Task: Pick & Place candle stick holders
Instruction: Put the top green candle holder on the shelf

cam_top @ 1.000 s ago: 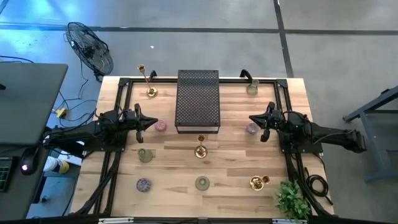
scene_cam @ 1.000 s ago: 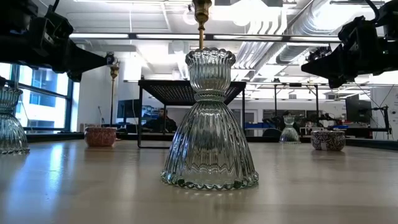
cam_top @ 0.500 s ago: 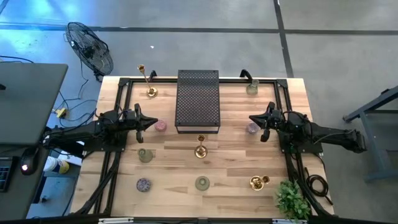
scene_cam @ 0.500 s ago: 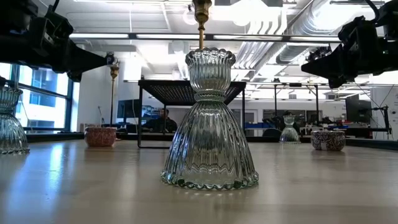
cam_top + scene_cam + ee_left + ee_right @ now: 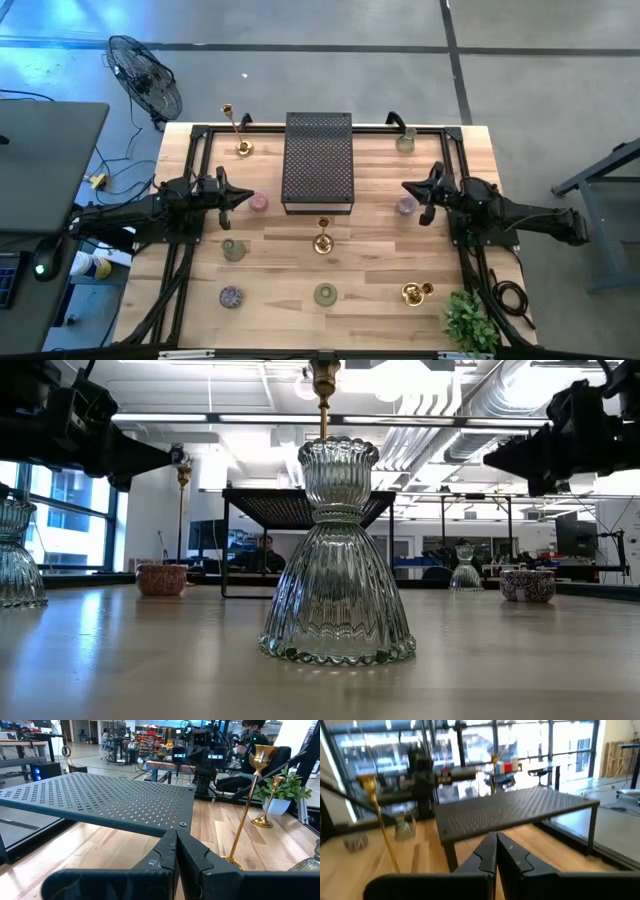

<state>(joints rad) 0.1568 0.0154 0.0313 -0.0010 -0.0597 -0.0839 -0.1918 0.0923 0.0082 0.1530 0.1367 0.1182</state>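
Observation:
Several candle stick holders stand on their bases on the wooden table. A gold candlestick (image 5: 322,241) is just in front of the dark dotted box (image 5: 319,160), and another gold one (image 5: 240,148) is at the far left. A ribbed glass holder (image 5: 337,560) stands near the front edge. A pink cup (image 5: 258,203) sits just beyond my left gripper (image 5: 248,198). A purple cup (image 5: 405,206) sits by my right gripper (image 5: 406,190). Both grippers are shut, level, above the table, and hold nothing. They face each other across the box.
A gold holder (image 5: 416,292) stands on its base at the front right beside a leafy plant (image 5: 470,320). More glass holders stand at the mid left (image 5: 234,249) and the far right (image 5: 405,142). A black frame (image 5: 195,135) borders the table.
My right gripper has tipped up a little, and its tip stands slightly higher in the low view. It stays shut. Nothing on the table has moved.

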